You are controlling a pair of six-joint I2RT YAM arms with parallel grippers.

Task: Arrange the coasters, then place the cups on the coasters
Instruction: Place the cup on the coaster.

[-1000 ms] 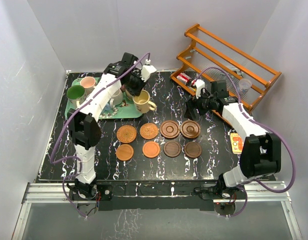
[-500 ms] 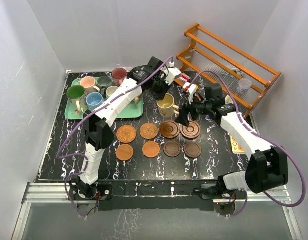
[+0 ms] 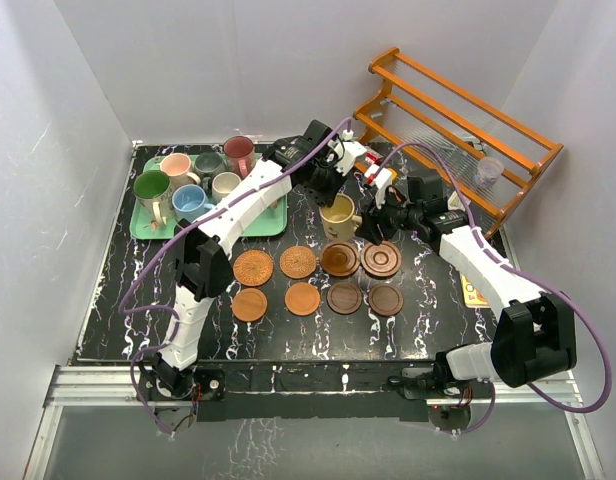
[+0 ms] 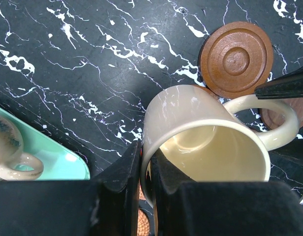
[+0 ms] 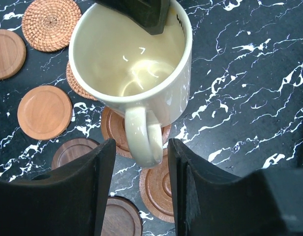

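Observation:
A yellow-cream cup (image 3: 338, 212) hangs above the black table, just behind the coasters. My left gripper (image 4: 147, 169) is shut on its rim, one finger inside and one outside. My right gripper (image 5: 140, 162) is open, its fingers on either side of the cup's handle (image 5: 141, 137) with a gap on both sides. Eight coasters lie in two rows: woven tan ones (image 3: 253, 267) and smooth orange ones (image 3: 302, 298) on the left, brown grooved ones (image 3: 380, 259) on the right. Several more cups, among them green (image 3: 151, 187), pink (image 3: 175, 167) and maroon (image 3: 239, 150), stand on the tray.
The mint-green tray (image 3: 273, 222) sits at the back left. An orange wooden rack (image 3: 458, 130) stands at the back right with a small clear glass cup (image 3: 490, 170) on it. An orange card (image 3: 473, 285) lies near the right edge.
My left arm carried the yellow-cream cup from beside the tray rightward to the middle. My right gripper moved left to the cup's handle and narrowed around it.

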